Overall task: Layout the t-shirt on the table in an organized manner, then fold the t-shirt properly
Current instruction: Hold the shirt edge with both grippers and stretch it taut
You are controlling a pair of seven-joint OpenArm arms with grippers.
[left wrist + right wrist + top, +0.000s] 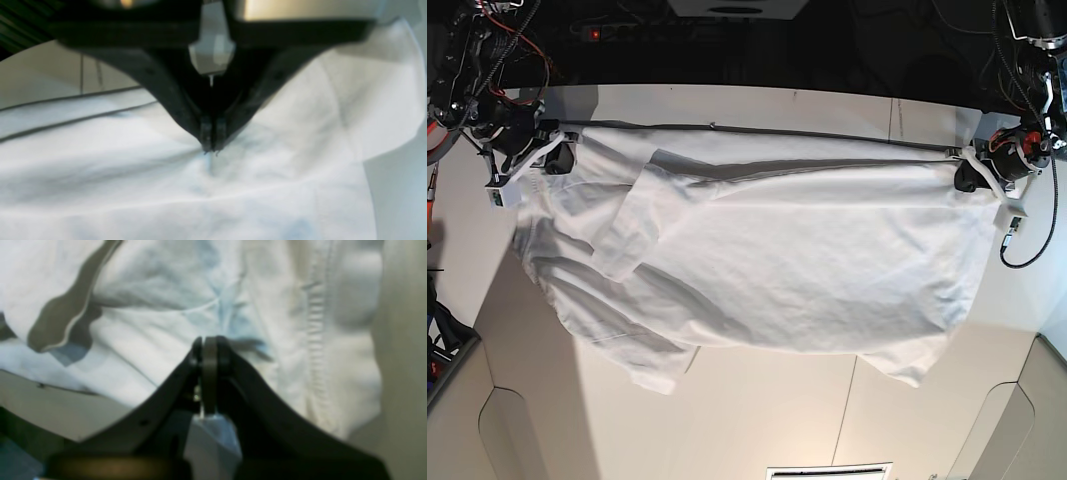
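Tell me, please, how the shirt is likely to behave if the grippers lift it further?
Probably floppy: the shirt sags and wrinkles between the left gripper and right gripper. Likely light, since pinched edges carry it. Its loose sleeve may swing or fold under.

So the t-shirt pretty much eats the whole middle of the table, stretched side to side between the two tools, so nothing gets straight across there without hitting cloth. The left tool and the right tool are each pinched onto an end of it. Open table runs along the near edge below the hanging hem, and a thin bare strip sits behind the shirt. Cables dangle by the left arm.
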